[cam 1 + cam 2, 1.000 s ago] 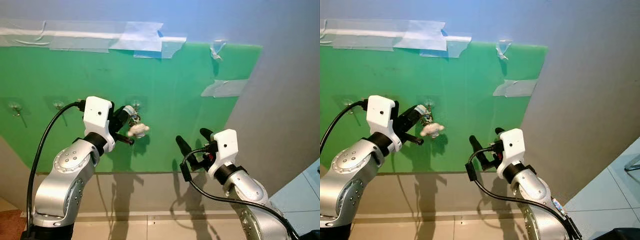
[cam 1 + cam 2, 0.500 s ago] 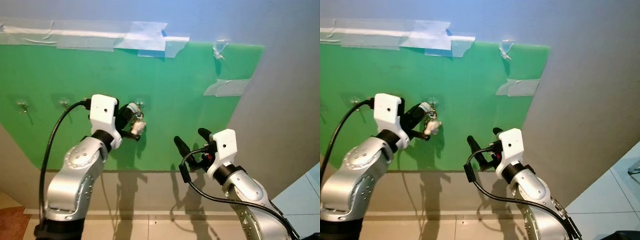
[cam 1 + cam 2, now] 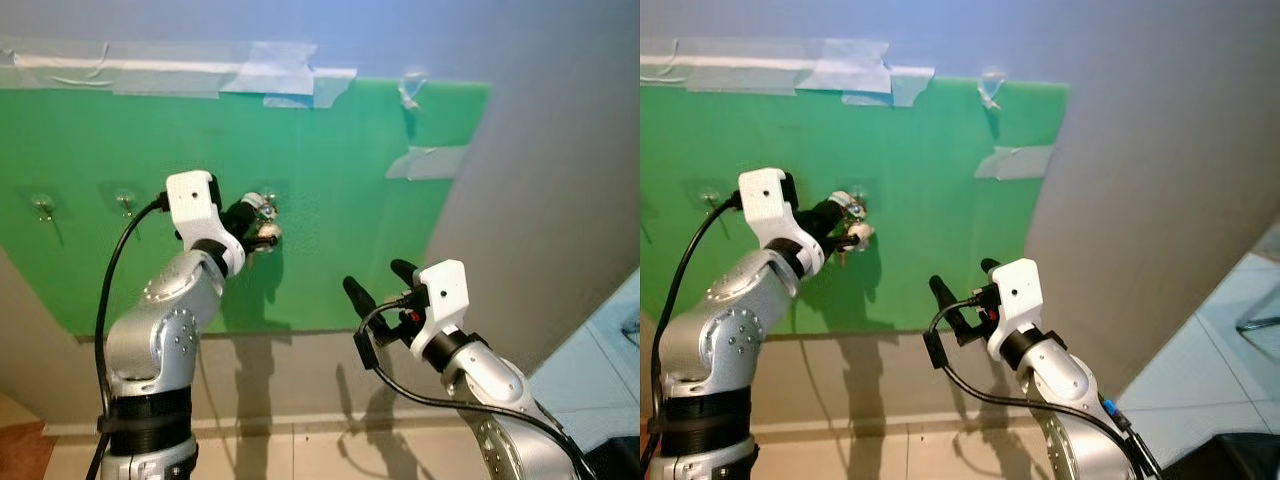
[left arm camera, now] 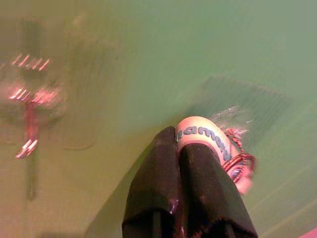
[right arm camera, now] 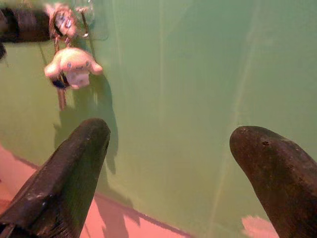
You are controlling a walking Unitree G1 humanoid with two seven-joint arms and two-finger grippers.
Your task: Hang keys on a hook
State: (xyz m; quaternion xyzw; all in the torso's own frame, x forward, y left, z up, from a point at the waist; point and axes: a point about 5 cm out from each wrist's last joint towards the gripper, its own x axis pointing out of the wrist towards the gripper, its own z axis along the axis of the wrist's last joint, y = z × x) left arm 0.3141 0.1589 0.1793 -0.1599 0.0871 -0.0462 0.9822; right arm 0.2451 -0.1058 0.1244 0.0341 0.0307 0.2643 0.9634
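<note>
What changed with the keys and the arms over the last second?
The left gripper, shut on the keys, carried them in to the hook on the green board. The right gripper stayed open, idle, lower right.

Room bright, light from above | arm shadows fall dark on the green plastic board [image 3: 330,180] and beige wall below | head views sharp | left wrist view hazy, yellowish, clear hook [image 4: 30,94] blurred with red glints

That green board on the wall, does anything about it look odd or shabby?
Yes. The green board is stuck up with wrinkled strips of clear tape along its top edge, and its right side carries loose-looking pieces.
</note>
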